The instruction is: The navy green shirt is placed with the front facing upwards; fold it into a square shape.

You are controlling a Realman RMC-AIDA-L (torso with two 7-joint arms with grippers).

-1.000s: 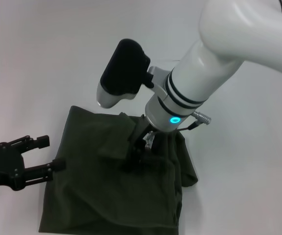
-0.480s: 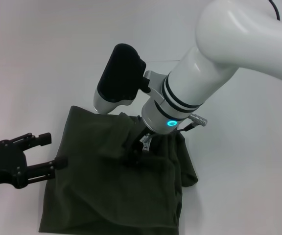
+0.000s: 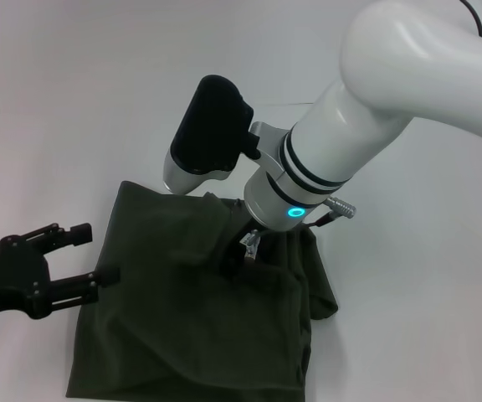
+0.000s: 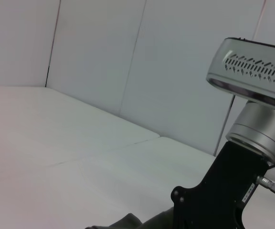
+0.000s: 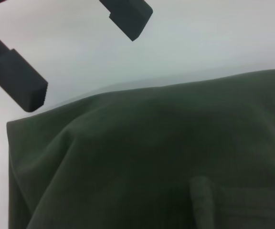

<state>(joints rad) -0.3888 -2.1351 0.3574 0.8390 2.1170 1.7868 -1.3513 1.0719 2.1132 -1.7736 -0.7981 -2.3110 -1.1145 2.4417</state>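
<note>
The navy green shirt [image 3: 182, 327] lies on the white table as a rough rectangle, with a raised ridge near its middle and a bunched lump on its right side [image 3: 318, 289]. No lettering or collar shows. My right gripper [image 3: 238, 254] hangs from the white wrist right at that ridge; the cloth hides its tip. The right wrist view is filled by the shirt [image 5: 152, 157] at close range. My left gripper [image 3: 90, 253] stands open just off the shirt's left edge, holding nothing. It also appears in the right wrist view, where my left gripper [image 5: 75, 47] is beyond the cloth.
White table [image 3: 74, 100] surrounds the shirt on all sides. The bulky right arm [image 3: 333, 159] and its black camera housing [image 3: 212, 126] hang over the shirt's far half. The left wrist view shows that right arm [image 4: 252, 129] close by, and grey walls behind.
My right wrist has stayed in place above the ridge. The left gripper has edged right toward the shirt's edge. The shirt's shape looks the same.
</note>
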